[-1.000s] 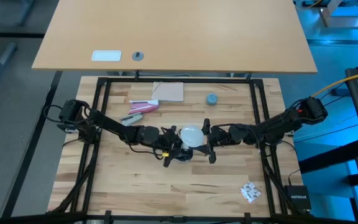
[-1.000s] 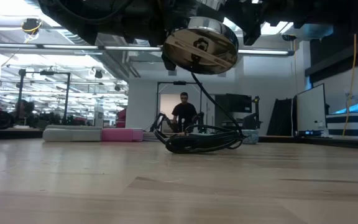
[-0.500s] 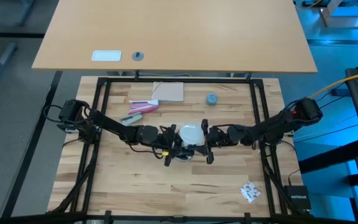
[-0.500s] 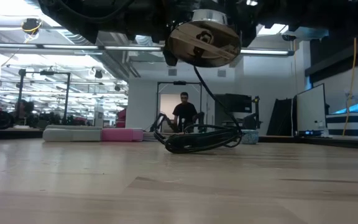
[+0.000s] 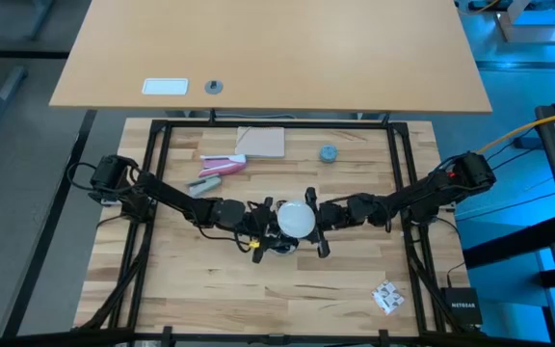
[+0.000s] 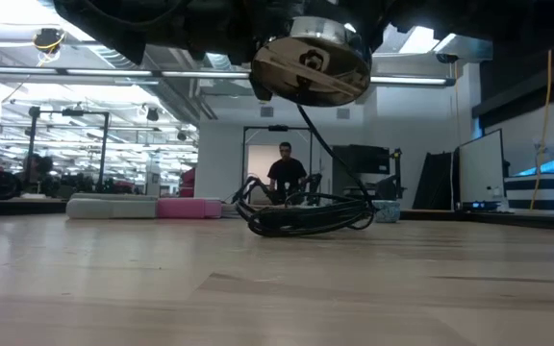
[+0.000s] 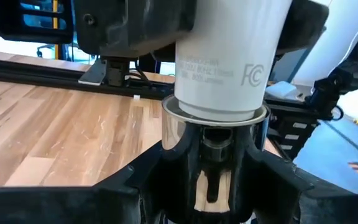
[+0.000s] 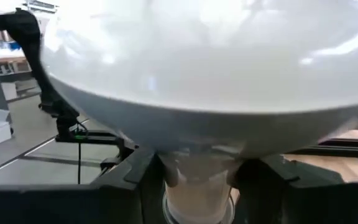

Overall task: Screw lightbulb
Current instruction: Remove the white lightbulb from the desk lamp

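Near edge of table (image 5: 258,299): bare wood, only a small crumpled scrap (image 5: 386,297) at near right

Mid-table, held up off the surface: both arms meet at centre. Left gripper (image 5: 258,224) has its fingers clamped on the silvery socket (image 7: 215,134), whose black cord (image 6: 311,213) hangs down to a coil lying on the wood. Right gripper (image 5: 318,220) comes in from the right; its fingers sit either side of the lightbulb (image 5: 296,219) just under the globe, seemingly gripping the neck

Lightbulb stands upright directly over the socket; in the left wrist view its white neck meets the socket rim, with the screw base down inside

Progress, as a judgement: bulb is seated and threading looks under way; whether it is fully tight cannot be told. Left to do: finish turning, let go

Farther back: pink and grey items (image 5: 222,166), a tan pad (image 5: 261,142), a small blue-grey cap (image 5: 328,153)

Beyond the table a person (image 6: 284,173) sits in the room
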Action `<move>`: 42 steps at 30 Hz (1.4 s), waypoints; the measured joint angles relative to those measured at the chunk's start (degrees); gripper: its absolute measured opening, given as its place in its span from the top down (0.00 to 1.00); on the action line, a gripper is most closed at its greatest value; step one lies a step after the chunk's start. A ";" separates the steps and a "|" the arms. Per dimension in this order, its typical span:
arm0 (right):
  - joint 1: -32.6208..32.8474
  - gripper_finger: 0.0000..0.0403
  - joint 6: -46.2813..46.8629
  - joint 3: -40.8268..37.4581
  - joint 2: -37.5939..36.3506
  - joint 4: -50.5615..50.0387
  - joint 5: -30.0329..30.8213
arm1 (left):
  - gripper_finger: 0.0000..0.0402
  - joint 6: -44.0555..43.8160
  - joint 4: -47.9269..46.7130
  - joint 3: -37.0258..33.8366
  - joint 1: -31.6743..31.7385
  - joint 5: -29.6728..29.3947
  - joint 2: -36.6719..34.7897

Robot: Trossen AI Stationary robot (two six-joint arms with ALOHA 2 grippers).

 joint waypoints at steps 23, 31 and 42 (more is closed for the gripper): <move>0.02 0.59 -14.05 8.29 1.04 -11.95 -17.93 | 0.56 -2.48 1.00 0.19 -0.38 25.44 0.02; 0.00 0.59 -19.99 15.51 9.62 -10.57 -28.77 | 0.56 -7.05 1.37 0.00 -1.28 37.04 0.02; -0.02 0.60 -28.79 22.94 14.01 -16.90 -36.42 | 0.56 -15.92 2.28 0.00 -3.86 43.69 0.02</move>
